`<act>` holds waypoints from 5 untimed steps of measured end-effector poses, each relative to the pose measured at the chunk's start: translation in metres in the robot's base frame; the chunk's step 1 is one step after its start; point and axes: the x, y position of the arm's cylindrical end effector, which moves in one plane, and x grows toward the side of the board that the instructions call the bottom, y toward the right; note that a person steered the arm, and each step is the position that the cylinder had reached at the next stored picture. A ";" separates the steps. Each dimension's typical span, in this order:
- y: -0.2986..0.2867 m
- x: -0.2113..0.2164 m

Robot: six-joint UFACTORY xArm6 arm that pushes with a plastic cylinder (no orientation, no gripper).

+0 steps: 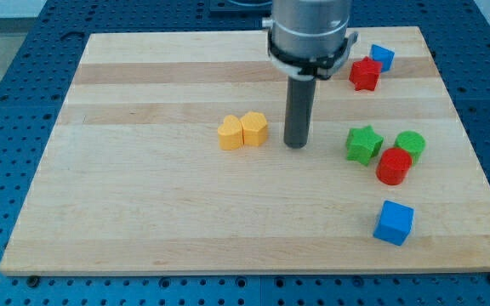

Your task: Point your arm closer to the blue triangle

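The blue triangle [383, 57] lies near the board's top right corner, touching a red star block [364, 74] just to its lower left. My tip [295, 144] rests on the board near the middle, right of a yellow hexagon block [254, 128]. The tip stands well to the lower left of the blue triangle.
A yellow heart block [230, 133] touches the yellow hexagon. A green star [363, 144], a green cylinder [410, 145] and a red cylinder [393, 166] cluster at the right. A blue cube [394, 223] sits at the lower right. The wooden board [143, 212] ends near the view's edges.
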 end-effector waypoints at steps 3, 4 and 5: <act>0.155 -0.050; 0.187 -0.098; 0.184 -0.141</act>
